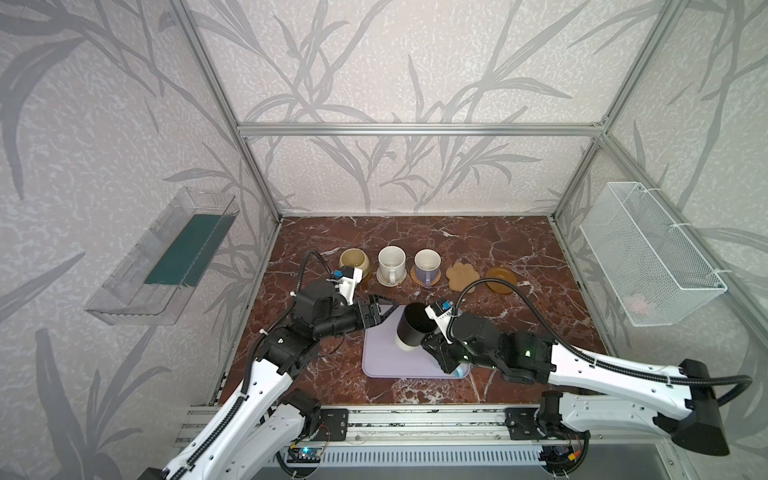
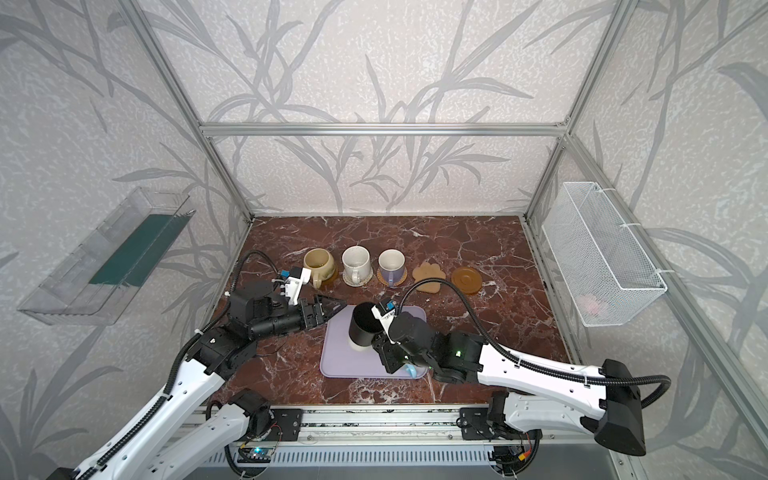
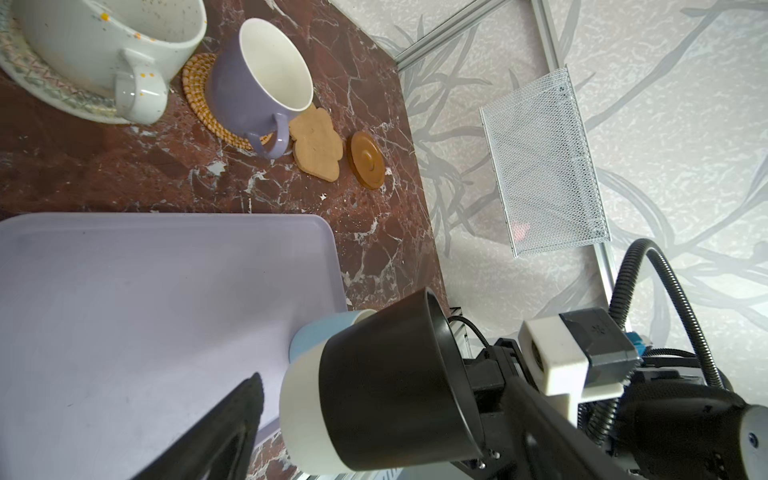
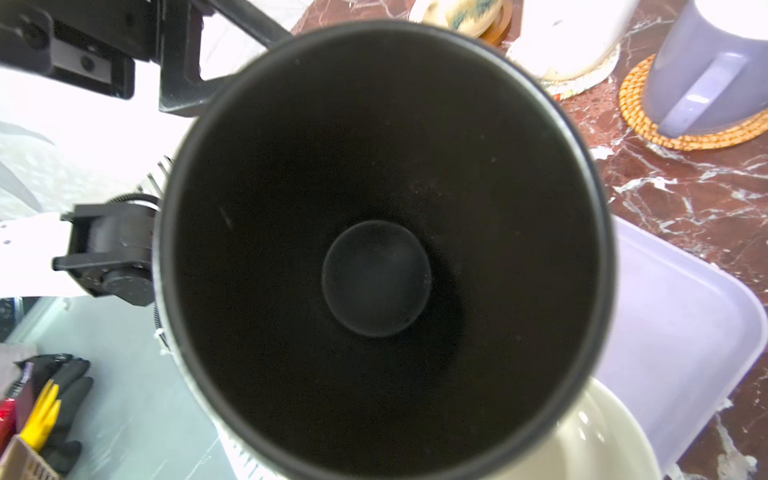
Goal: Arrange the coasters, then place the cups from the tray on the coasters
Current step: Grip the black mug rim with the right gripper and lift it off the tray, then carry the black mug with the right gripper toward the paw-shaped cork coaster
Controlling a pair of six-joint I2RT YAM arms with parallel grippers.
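Black mug [image 1: 411, 329] with a pale base is tilted over the lilac tray [image 1: 380, 361], and its mouth faces the right wrist camera, which sees mostly its dark inside. The right gripper [image 1: 429, 337] is closed on this mug at the side near its rim; the exact place of contact is hidden. Just beside it, a light blue mug [image 1: 460, 371] stands on the tray's near right corner, mostly covered by the right arm.

At the back of the marble worktop [image 1: 523, 320] the coasters lie in one row. A beige mug [image 1: 354, 261], partly hidden by the left wrist camera, comes first. Next is a white mug [image 1: 391, 259] on a whitish woven coaster [image 1: 388, 281], then a lilac mug [image 1: 427, 264] on a rattan coaster [image 1: 419, 279]. The paw-shaped coaster [image 1: 462, 274] and an amber disc coaster [image 1: 500, 280] are bare. The right arm's cable [image 1: 490, 282] arches in front of these two.

The left gripper [image 1: 384, 306] hovers at the tray's far left corner, its jaws wide and empty, pointing toward the black mug. The right forearm reaches low across the tray's near right edge.
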